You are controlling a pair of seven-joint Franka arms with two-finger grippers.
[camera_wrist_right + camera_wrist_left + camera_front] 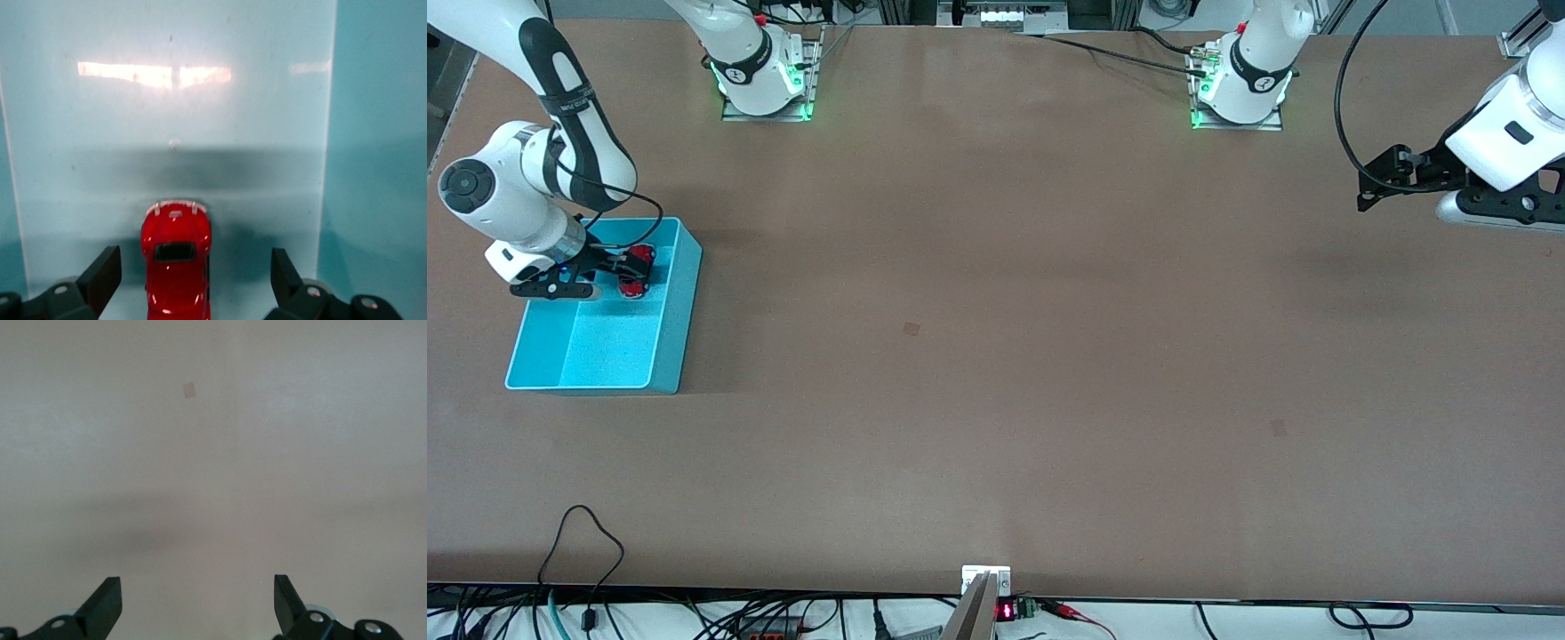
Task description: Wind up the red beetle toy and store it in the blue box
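The light cyan-blue rectangular plastic bin point(667, 307) is seen on the brown table point(996, 356) at the right arm's end. The right gripper point(633, 269) is lowered into the part of the bin farther from the front camera, reaching in from the outer wall.

The tiny glossy red beetle-shaped toy car point(175, 263) is found on the bin's pale floor, between the right gripper's two black fingers point(100, 277). In the right wrist view the fingers are spread wide, with a clear gap of bin floor shown on each side of the car; neither finger is touching it. The car's rounded end with silvery trim is pointed away from the gripper's palm, and its shadow is cast on the floor just beside it. A bright reflection is seen on the bin floor past the car.

The left gripper point(1383, 182) is held in the air over bare table at the left arm's end, well apart from the bin, where the left arm waits. Its fingers point(103, 607) are spread apart with nothing between them; only the table surface and a small darker square mark point(189, 389) are seen below.
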